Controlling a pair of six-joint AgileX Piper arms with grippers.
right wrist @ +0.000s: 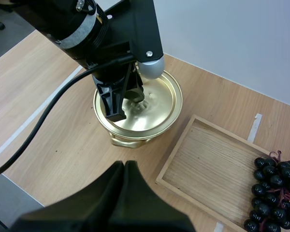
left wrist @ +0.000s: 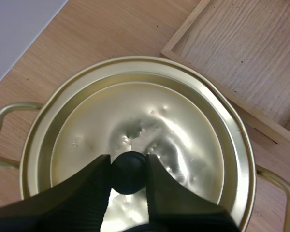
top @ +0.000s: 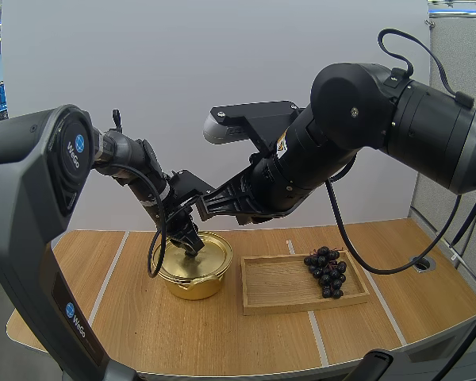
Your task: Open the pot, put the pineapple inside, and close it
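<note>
The pot (top: pixel 194 266) stands upright on the counter (top: pixel 222 333), just beside the wooden tray (top: pixel 282 284). Its mouth faces up and is closed by the lid (left wrist: pixel 135 116), which sits level inside the rim. Your left tool (top: pixel 192 243) is down on the lid, its two fingers clamped on the small black knob (left wrist: pixel 128 173) at the centre. Your right tool (right wrist: pixel 126 169) hangs above the counter near the pot, fingers together on nothing.

Watch the knob first. It is round and small, and the fingers hold it only at their tips, so a fast or slanted pull could let it slip and drop the lid back onto the rim. If the lid binds in the rim, a straight lift may drag the light pot up or tip it toward the tray. Your right arm reaches close over the left one, so a tall lift risks the two touching.

You will find no pineapple here. The fruit on hand is a bunch of grapes (top: pixel 327 271), lying at the end of the tray away from the pot.

The pot is round, so its only long line runs through the two loop handles (left wrist: pixel 2 121). One handle faces the arms' bases, so I judge that this line runs near to far across the counter.
</note>
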